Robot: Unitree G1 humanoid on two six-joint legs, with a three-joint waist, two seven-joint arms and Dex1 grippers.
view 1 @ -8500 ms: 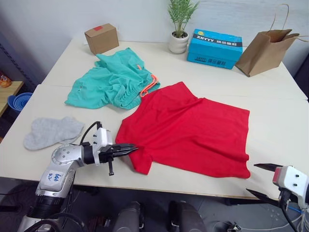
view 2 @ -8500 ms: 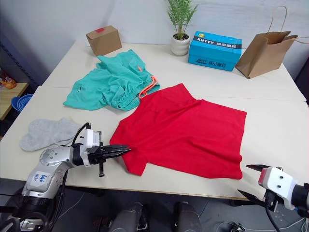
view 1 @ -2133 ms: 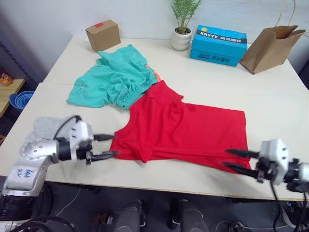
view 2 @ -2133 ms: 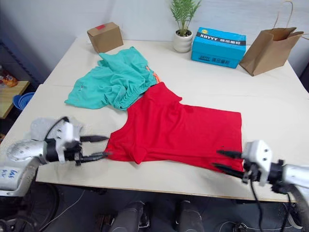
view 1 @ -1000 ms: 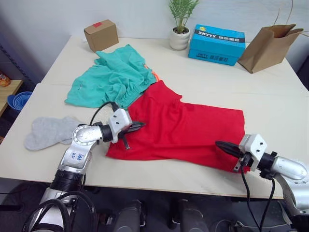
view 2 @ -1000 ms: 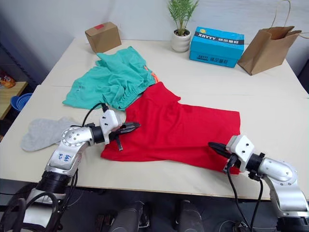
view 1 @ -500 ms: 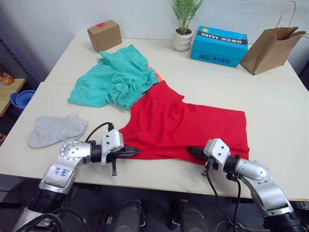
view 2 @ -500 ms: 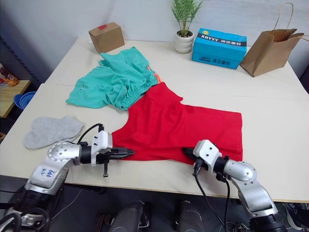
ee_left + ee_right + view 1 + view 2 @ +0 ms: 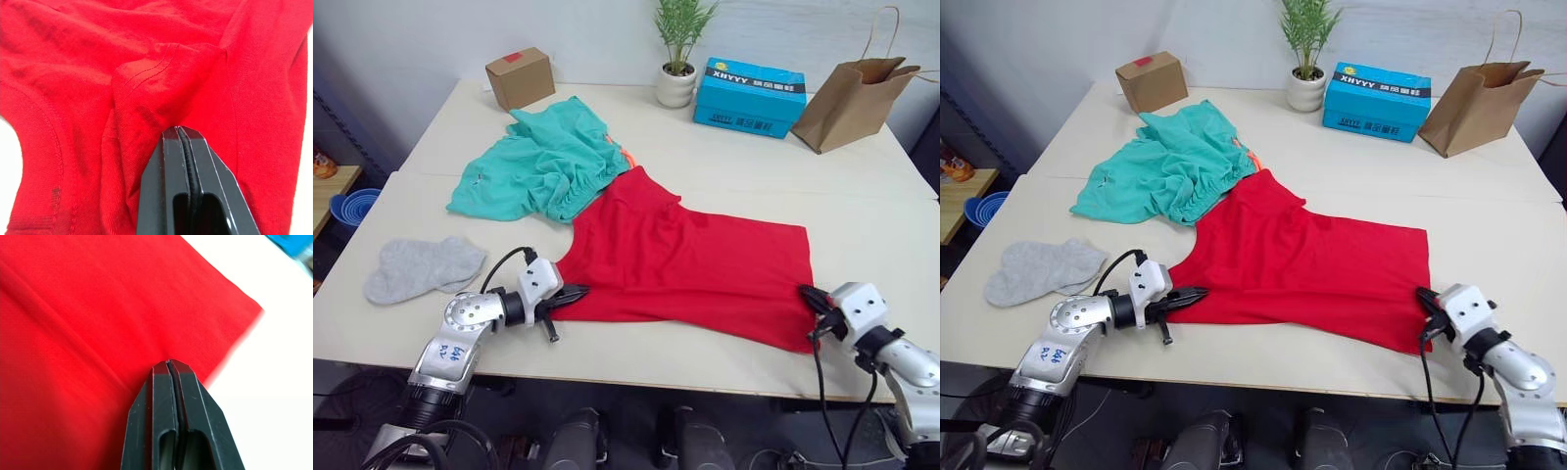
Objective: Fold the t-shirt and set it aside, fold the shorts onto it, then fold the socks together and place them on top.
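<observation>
Both hands resting closed on top of the shirt, one at each end.

Plain bright red cotton t-shirt (image 9: 690,259) lies flat on the pale worktop (image 9: 862,196), long axis running hand to hand. Left hand (image 9: 576,293) is resting on the sleeve-side end, right hand (image 9: 809,297) by the hem edge; the cloth stretches away beyond both, so I'd fold away from the hands.

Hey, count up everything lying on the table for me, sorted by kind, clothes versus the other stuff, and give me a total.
Clothes: 3 (red t-shirt, teal shorts, grey socks, counted as 1 pair)
Boxes: 2 (cardboard box, blue box)
Paper bags: 1 (brown paper bag)
Potted plants: 1 (potted plant)
Total: 7
</observation>
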